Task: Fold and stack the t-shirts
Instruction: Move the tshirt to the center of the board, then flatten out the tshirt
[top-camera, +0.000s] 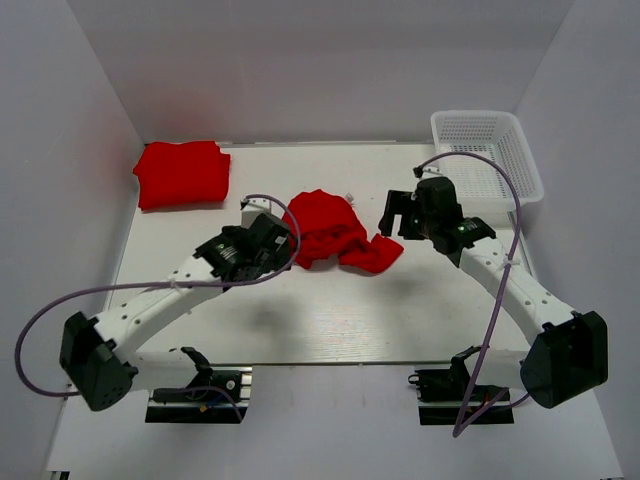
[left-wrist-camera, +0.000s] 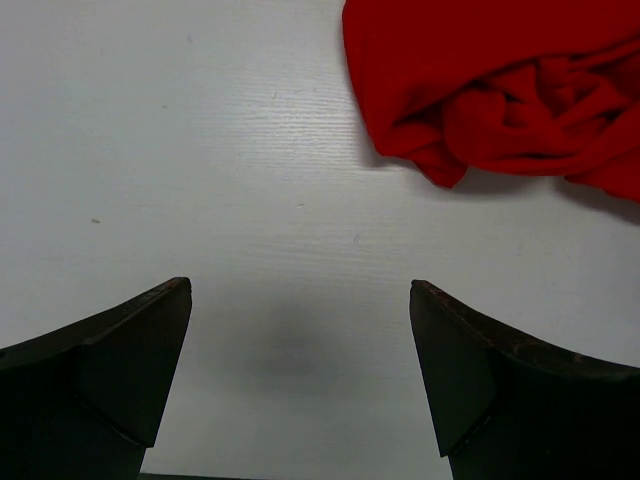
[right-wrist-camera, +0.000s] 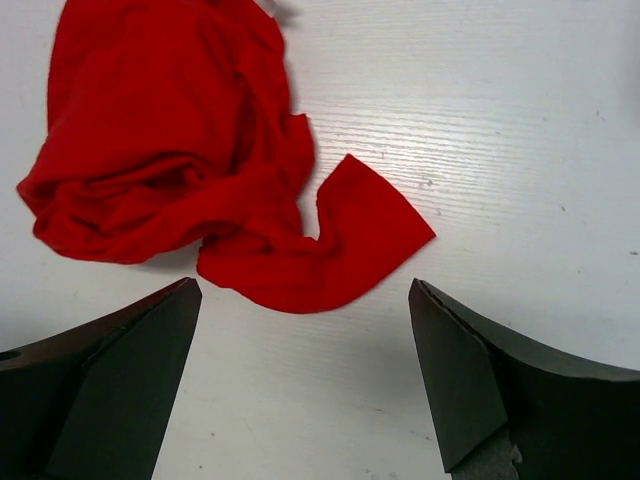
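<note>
My left gripper (left-wrist-camera: 300, 288) and right gripper (right-wrist-camera: 300, 285) are hanging wide and empty, flanking the crumpled t-shirt (top-camera: 335, 232) on the table (top-camera: 330, 320). The folded t-shirt (top-camera: 182, 173) is lying far-left. Risk: I am facing bunched layers, so a pinch may lift a wad.

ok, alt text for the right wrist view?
A crumpled red t-shirt lies on a white table, a flat flap of cloth sticking out toward the camera. In the foreground the right gripper is wide open, its two dark fingers holding nothing.
</note>
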